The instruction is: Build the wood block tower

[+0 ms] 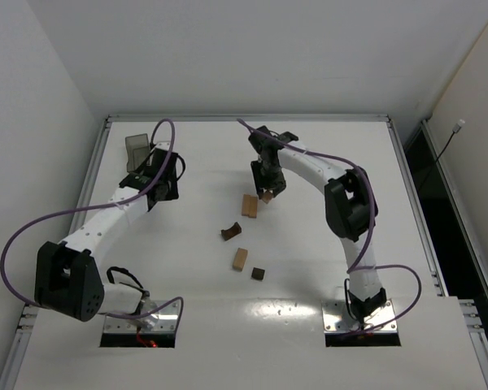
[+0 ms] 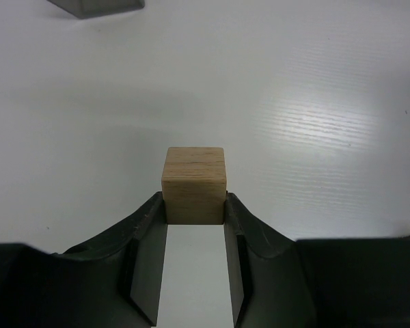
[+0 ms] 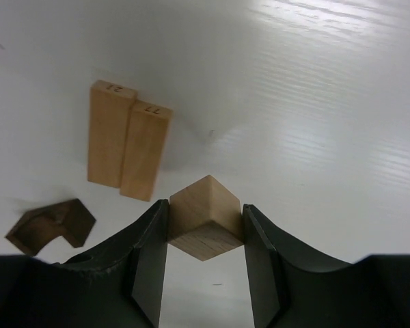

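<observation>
The wood blocks lie loose on the white table (image 1: 325, 268), none stacked. My left gripper (image 2: 195, 205) is shut on a light tan cube (image 2: 194, 183), pinched by its sides at the fingertips. In the top view the left gripper (image 1: 163, 175) sits at the far left and its cube is hidden. My right gripper (image 3: 205, 213) is shut on another tan cube (image 3: 206, 217), held corner-up above the table. The right gripper (image 1: 267, 193) hovers just right of two tan bars (image 3: 128, 142) lying side by side. A dark brown arch piece (image 3: 51, 224) lies nearer the arms.
A translucent grey bin (image 1: 137, 148) stands at the far left, just beyond the left gripper; its corner (image 2: 96, 7) shows in the left wrist view. A tan block (image 1: 241, 258) and a small dark cube (image 1: 259, 274) lie at the table's middle, nearer the bases.
</observation>
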`<action>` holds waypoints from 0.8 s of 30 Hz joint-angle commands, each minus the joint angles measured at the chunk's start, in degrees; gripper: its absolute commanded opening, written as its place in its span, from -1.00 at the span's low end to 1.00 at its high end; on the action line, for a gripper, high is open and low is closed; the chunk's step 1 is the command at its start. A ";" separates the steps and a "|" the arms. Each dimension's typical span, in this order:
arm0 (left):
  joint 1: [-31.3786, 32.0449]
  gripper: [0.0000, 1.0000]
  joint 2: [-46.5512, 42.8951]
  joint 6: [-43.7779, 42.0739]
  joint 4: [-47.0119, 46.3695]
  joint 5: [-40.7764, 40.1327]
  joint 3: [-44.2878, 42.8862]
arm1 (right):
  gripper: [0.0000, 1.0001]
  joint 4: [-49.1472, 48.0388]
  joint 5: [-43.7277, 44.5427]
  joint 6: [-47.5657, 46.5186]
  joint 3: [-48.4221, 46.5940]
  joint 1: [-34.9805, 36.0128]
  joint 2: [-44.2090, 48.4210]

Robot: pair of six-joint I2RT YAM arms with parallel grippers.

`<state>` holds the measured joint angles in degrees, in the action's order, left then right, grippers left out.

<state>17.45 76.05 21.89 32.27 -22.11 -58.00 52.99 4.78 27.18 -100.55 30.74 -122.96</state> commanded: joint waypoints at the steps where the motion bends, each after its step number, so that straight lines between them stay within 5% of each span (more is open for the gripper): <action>1: -1.46 -1.00 -1.70 0.26 -1.25 -1.09 0.69 | -1.00 2.64 -3.71 4.90 -5.70 1.25 -1.31; 4: -2.07 -1.00 -1.70 -0.27 -1.25 -1.09 0.69 | -1.00 1.42 -10.35 3.60 -7.73 1.87 -3.34; 10: -2.60 -1.00 -0.56 -0.27 -1.25 0.04 0.69 | -1.00 -1.13 -16.64 -14.74 -6.32 1.26 -2.20; 16: -2.60 -1.00 -0.03 -0.27 -1.77 0.58 0.69 | -1.00 2.19 -2.95 -25.50 -13.17 1.78 -2.99; 24: -2.60 -1.00 -0.03 -0.27 -1.77 1.10 0.69 | -1.00 2.20 -3.37 -24.37 -15.46 3.01 -5.72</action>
<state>15.62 76.09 21.85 32.03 -21.23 -57.30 54.57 0.58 3.95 -114.10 32.56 -126.85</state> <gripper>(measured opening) 0.310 0.394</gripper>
